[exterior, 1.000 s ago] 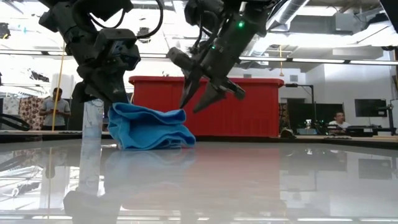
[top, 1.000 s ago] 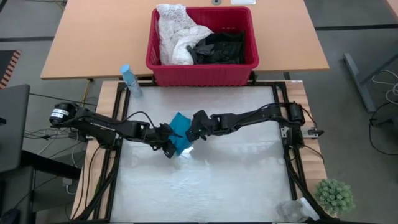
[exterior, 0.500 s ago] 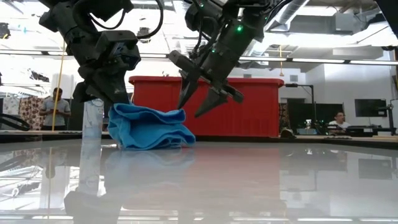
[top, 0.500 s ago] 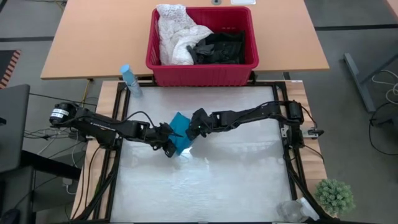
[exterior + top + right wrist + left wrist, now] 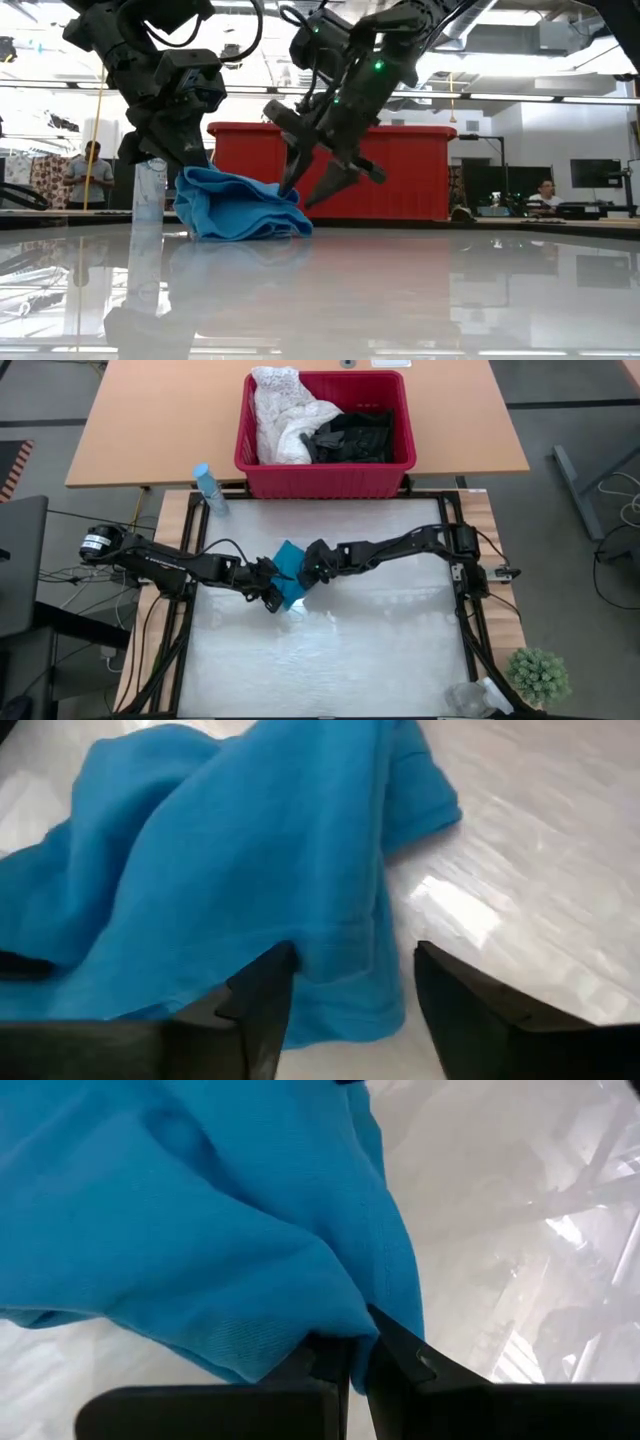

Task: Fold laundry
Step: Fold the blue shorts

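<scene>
Two tools met at the small teal soft garment (image 5: 290, 584), mid-counter. Left tool (image 5: 350, 1365) pinched its edge; right tool (image 5: 345, 985) stood spread over a fold. Risk: closing off-edge, cloth slipping, bunching instead of folding.

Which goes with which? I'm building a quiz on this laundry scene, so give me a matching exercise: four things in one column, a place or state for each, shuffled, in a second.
Things:
1. teal garment
2. white lacy garment
3. left gripper
4. right gripper

Places or states:
A. open, jaws at the teal cloth's edge
B. crumpled on the glossy table, between the two arms
C. shut on a pinch of teal cloth
D. in the red basket, beside black clothes

Pairs: 1-B, 2-D, 3-C, 4-A
</scene>
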`<state>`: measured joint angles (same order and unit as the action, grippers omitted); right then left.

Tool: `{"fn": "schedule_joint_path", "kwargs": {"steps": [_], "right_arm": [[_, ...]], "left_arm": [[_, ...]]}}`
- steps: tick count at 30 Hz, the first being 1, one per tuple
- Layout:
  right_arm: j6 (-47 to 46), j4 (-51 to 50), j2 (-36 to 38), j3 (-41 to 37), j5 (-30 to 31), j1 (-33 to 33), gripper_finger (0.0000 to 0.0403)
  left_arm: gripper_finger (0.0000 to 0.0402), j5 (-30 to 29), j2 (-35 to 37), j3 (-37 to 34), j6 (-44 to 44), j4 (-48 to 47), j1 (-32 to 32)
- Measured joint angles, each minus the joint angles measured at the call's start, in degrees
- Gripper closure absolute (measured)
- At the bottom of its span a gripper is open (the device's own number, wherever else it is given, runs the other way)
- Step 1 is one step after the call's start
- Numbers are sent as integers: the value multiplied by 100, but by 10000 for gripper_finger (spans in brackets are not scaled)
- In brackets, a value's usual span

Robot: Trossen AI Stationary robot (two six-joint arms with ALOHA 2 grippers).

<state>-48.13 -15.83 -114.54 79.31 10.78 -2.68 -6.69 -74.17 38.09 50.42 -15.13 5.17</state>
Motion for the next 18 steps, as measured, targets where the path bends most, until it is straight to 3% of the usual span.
{"fn": "schedule_joint_path", "kwargs": {"steps": [9,18], "right_arm": [[384,-60,50,307,-82,1,383],[665,-1488,50,1161,60,140,387]], "left_arm": [[391,-1,0,0,-19,4,-2],[391,286,0,0,209,9,-2]]}}
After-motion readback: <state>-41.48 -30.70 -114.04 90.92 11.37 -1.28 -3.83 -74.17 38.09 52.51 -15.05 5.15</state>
